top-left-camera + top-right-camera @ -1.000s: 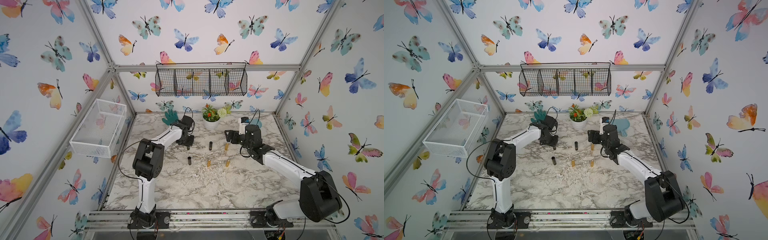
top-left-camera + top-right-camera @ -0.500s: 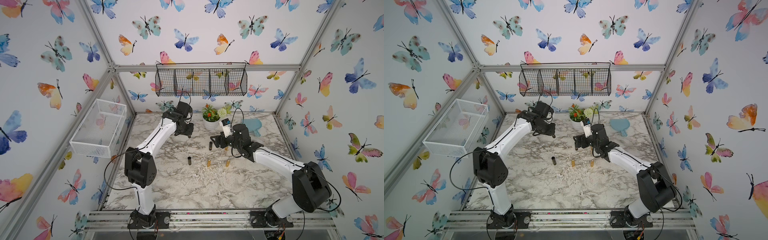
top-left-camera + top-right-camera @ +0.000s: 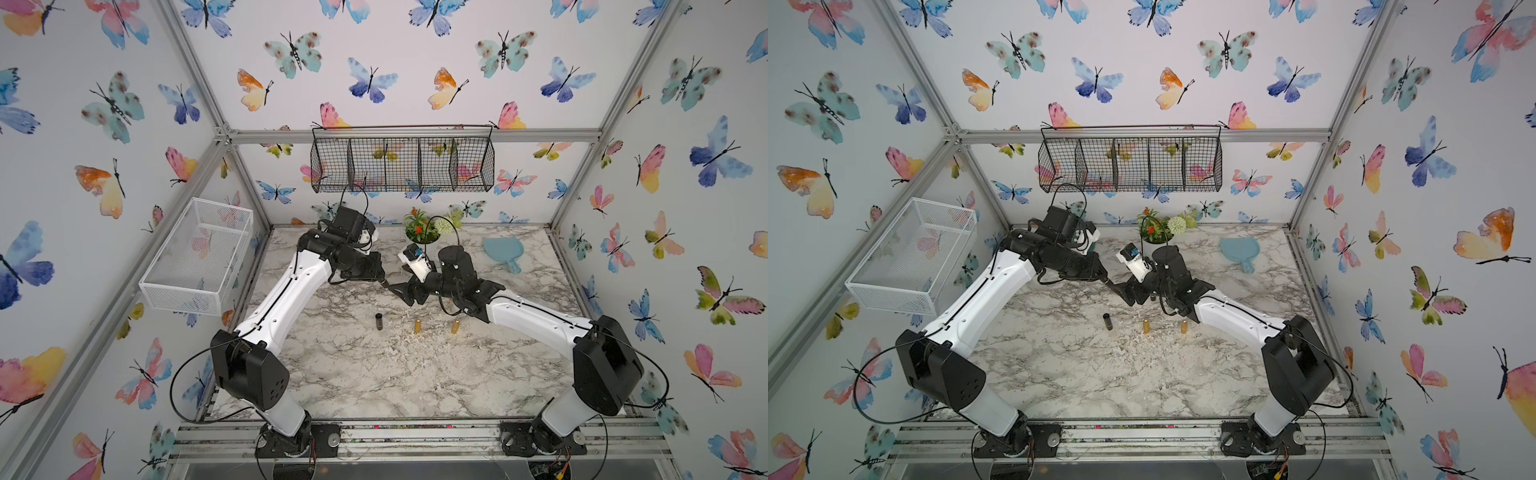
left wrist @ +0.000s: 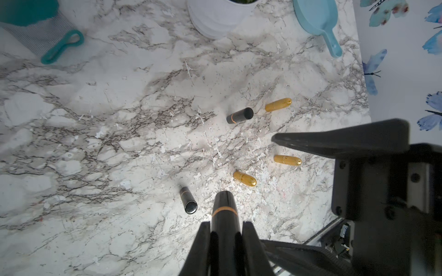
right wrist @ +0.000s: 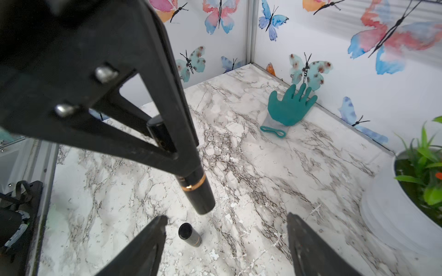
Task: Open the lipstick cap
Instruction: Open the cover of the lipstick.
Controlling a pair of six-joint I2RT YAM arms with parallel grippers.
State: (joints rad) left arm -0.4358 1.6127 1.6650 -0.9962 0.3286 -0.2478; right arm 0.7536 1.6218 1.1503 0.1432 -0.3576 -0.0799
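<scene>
Left fingers (image 4: pixel 201 248) clamp the lipstick (image 4: pixel 224 215), tip just ahead of the spread right fingers (image 5: pixel 148 241).

High twin overviews of the table (image 3: pixel 374 374); close wrist views onto it.

1. Both top views are bright and evenly lit, and the pale butterfly walls show no glare.
2. Their wide lens slants the metal frame posts (image 3: pixel 195 79) outward toward the picture edges.
3. Soft, faint shadows lie on the marble desk (image 3: pixel 374 374) under the arms, so the light comes from overhead.
4. In the left wrist view the desk is sharp, with a washed-out bright patch beside the black lipstick (image 4: pixel 224 210).
5. In the right wrist view the left hand (image 5: pixel 181 165), close to the lens, is dark with little detail. The largest wall butterfly (image 5: pixel 394 35) is fairly sharp, and the white plant pot (image 5: pixel 394 215) is nearly blown out.
</scene>
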